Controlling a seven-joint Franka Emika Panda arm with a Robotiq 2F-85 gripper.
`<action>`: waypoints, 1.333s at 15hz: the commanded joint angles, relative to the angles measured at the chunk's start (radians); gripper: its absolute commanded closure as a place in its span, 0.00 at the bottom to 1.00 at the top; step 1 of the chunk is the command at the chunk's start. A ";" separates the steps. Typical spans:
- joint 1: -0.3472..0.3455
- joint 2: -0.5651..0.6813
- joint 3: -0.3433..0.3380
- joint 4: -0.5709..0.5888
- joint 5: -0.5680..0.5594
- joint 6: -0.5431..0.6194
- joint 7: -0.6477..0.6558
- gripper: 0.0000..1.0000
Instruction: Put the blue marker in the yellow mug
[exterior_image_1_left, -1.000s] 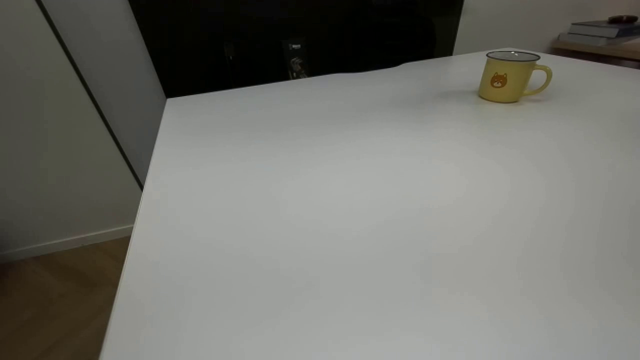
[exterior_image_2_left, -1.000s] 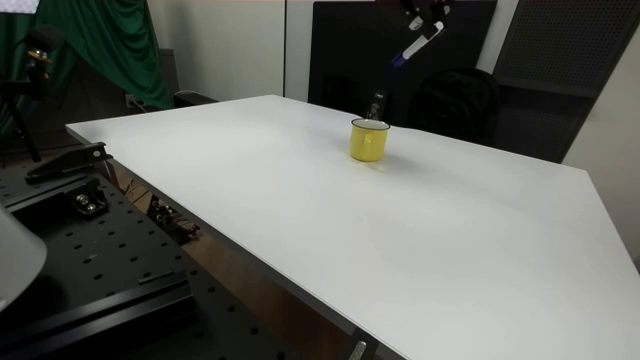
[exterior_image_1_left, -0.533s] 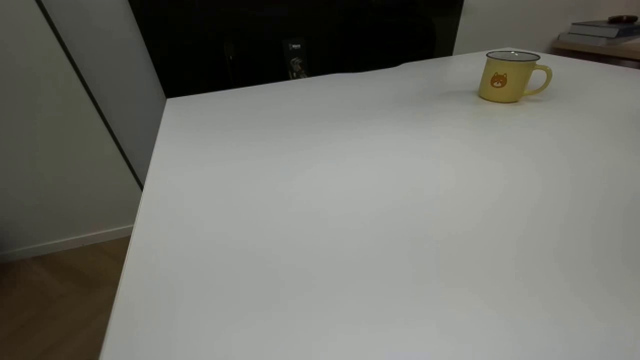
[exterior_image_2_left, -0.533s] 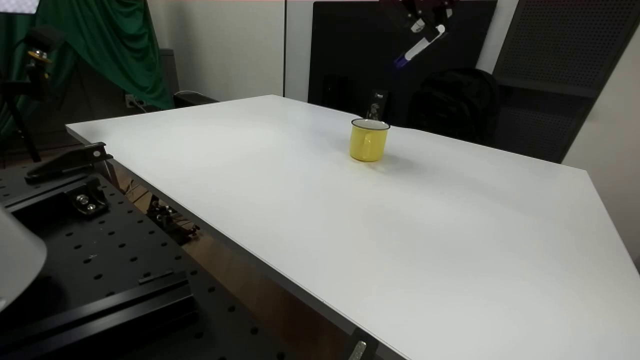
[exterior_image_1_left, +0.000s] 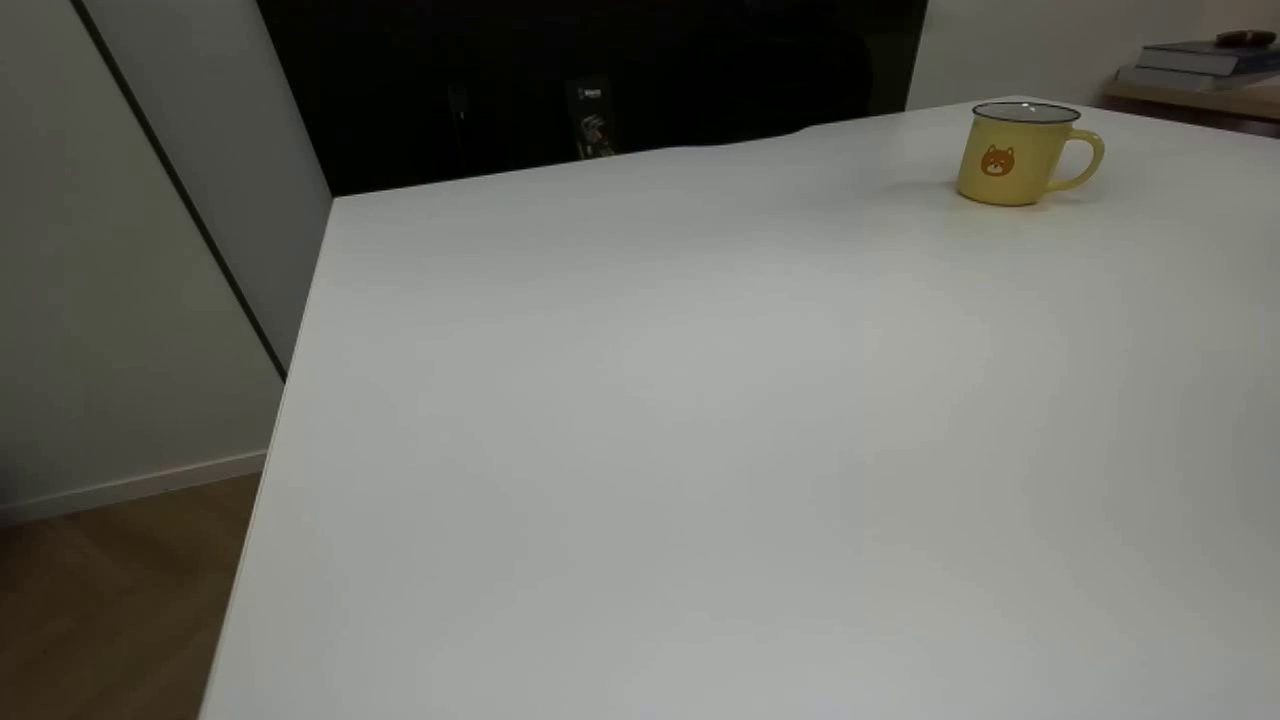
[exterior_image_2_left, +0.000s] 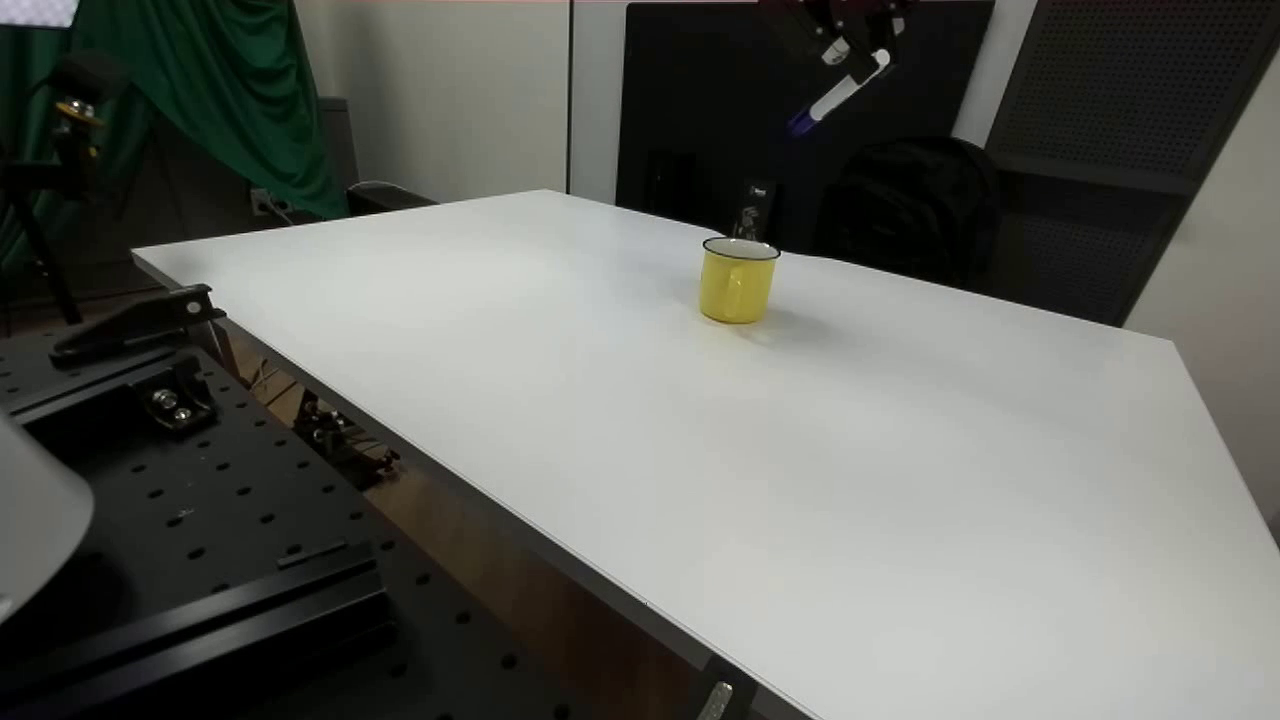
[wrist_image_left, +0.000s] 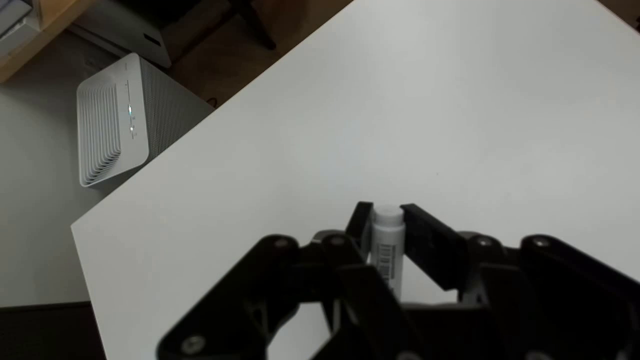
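Note:
The yellow mug stands upright on the white table in both exterior views (exterior_image_1_left: 1010, 165) (exterior_image_2_left: 728, 290). Its handle and a small orange animal face show. The blue marker (exterior_image_2_left: 838, 98) is in the air, tilted, its blue end pointing down and left. It is higher in that picture than the mug. My gripper (exterior_image_2_left: 868, 62) is partly cut off by the top edge there. In the wrist view my gripper (wrist_image_left: 387, 207) is shut on the whitish barrel of the marker (wrist_image_left: 387, 245). The blue end is hidden there. The mug is out of the wrist view.
The white table (exterior_image_2_left: 600, 400) fills most of the views. A black perforated base plate (exterior_image_2_left: 250, 560) lies along its near edge. A dark panel and a black backpack (exterior_image_2_left: 910, 215) are behind it. A white box-shaped appliance (wrist_image_left: 115, 120) stands beyond a table edge.
The gripper with the marker has moved slightly down and right in an exterior view between one second and half a second ago. Since then it looks still. The mug has not moved.

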 joint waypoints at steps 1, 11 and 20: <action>0.002 0.000 -0.002 0.002 0.002 -0.002 -0.002 0.94; 0.037 0.138 0.004 0.186 -0.074 -0.022 0.009 0.94; 0.091 0.302 0.007 0.368 -0.183 -0.073 -0.005 0.94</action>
